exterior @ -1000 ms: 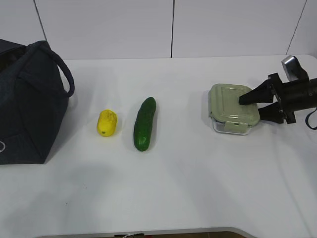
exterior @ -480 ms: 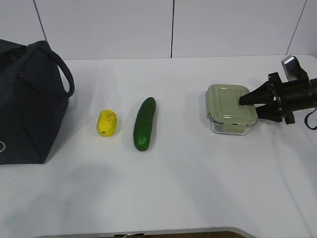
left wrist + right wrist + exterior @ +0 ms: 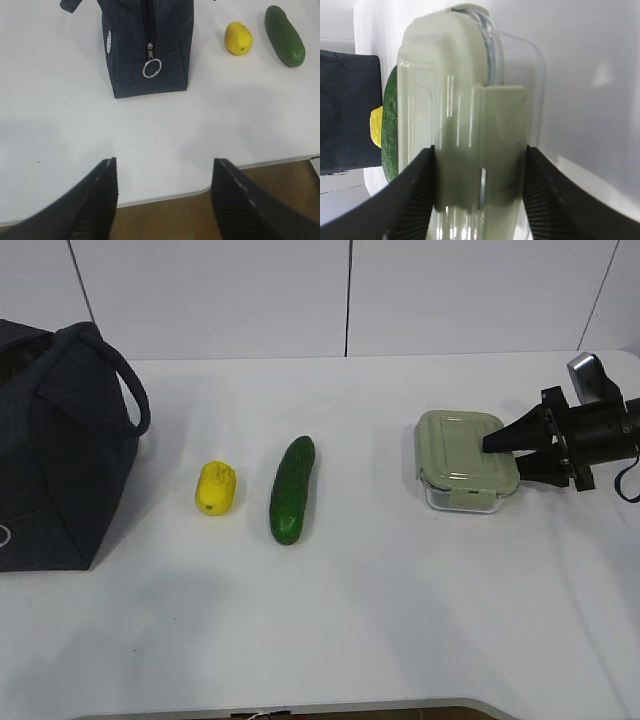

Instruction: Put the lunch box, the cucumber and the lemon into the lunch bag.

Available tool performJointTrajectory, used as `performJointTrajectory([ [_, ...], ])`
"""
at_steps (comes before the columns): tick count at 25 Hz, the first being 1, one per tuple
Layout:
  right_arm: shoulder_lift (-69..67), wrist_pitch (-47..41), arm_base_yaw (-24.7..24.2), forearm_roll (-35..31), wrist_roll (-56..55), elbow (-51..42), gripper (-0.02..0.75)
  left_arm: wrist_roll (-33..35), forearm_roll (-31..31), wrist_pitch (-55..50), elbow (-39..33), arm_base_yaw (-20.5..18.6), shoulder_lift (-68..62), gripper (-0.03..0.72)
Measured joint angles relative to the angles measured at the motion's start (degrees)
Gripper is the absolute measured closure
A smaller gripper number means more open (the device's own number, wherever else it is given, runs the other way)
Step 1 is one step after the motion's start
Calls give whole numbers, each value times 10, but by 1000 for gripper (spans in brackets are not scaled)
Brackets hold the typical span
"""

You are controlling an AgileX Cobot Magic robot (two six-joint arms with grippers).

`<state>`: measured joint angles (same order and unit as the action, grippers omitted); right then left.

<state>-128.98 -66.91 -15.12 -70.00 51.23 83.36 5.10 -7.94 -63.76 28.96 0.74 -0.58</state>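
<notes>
The right end effector (image 3: 518,452) is clamped across the lunch box (image 3: 465,459), so the box goes first: lift and carry it to the lunch bag (image 3: 55,440), whose zipper looks open.

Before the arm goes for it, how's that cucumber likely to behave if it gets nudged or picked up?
The cucumber is round-bodied and lies loose on the table, so a sideways nudge would probably roll it, perhaps toward the lemon beside it. Its skin looks smooth and glossy, so it may slip in a shallow pinch. It looks firm, so it should lift stiffly without sagging.
</notes>
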Motion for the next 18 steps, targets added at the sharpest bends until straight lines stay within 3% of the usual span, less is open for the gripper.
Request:
performJointTrajectory([
  [18, -1, -2, 1, -2, -1, 0, 353, 0, 0, 0, 0, 0, 0, 257],
])
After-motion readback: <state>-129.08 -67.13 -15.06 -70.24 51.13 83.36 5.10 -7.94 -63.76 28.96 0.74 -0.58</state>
